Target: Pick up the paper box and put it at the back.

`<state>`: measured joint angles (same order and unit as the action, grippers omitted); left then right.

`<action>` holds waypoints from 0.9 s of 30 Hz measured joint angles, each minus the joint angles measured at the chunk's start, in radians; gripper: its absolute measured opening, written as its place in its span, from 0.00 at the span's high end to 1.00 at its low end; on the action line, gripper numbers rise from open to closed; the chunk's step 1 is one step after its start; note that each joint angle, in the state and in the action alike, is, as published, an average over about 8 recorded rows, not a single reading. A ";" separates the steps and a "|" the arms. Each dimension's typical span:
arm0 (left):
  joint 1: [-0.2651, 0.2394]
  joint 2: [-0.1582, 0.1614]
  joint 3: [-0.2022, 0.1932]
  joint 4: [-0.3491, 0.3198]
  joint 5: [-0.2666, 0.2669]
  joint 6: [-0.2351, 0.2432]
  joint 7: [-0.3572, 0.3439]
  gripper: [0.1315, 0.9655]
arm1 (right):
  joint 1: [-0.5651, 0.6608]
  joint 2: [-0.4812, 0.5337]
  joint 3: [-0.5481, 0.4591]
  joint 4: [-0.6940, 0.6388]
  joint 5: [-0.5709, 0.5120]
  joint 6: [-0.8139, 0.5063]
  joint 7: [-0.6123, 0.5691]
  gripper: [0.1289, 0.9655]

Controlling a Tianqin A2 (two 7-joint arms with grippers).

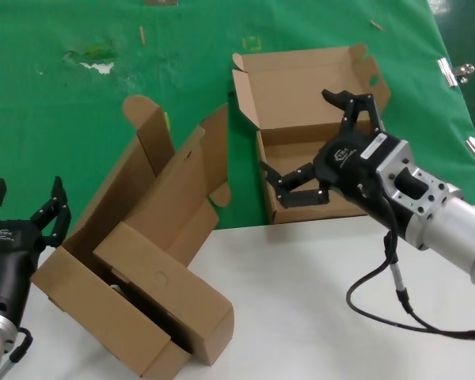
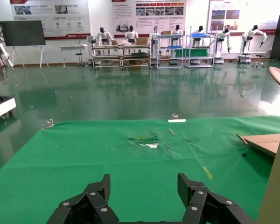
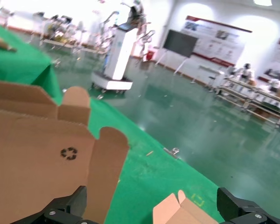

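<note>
The paper box [image 1: 301, 87] lies open on the green cloth, its lid leaning back and its shallow tray close to the white tabletop's edge. My right gripper [image 1: 295, 131] is open and hovers over the tray, one finger near the lid and the other near the tray's left wall. In the right wrist view a corner flap of the box [image 3: 184, 213] shows between the open fingers [image 3: 67, 207]. The back [image 1: 79, 103] is green cloth with a whitish scuff [image 1: 99, 63] and a yellow square mark [image 1: 253, 43]. My left gripper [image 1: 28, 190] is open and empty at the near left.
Two other brown cardboard boxes stand at the left: both open and on edge on the white tabletop [image 1: 317, 317]. Metal clips [image 1: 457, 73] hold the cloth at the right edge. Cardboard [image 2: 266, 142] shows beside the left gripper [image 2: 144, 191].
</note>
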<state>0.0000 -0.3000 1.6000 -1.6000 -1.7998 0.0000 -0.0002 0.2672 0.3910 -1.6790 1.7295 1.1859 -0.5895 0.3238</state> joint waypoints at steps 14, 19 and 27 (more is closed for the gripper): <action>0.000 0.000 0.000 0.000 0.000 0.000 0.000 0.41 | -0.105 -0.036 0.031 -0.051 0.241 0.231 -0.127 0.00; 0.000 0.000 0.000 0.000 0.000 0.000 0.001 0.29 | -0.142 -0.048 0.042 -0.069 0.327 0.314 -0.172 0.00; 0.000 0.000 0.000 0.000 0.000 0.000 0.000 0.14 | -0.202 -0.069 0.060 -0.098 0.463 0.445 -0.244 0.00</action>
<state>0.0000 -0.3000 1.6000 -1.6000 -1.8000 0.0000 0.0000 0.0650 0.3222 -1.6193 1.6317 1.6491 -0.1449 0.0795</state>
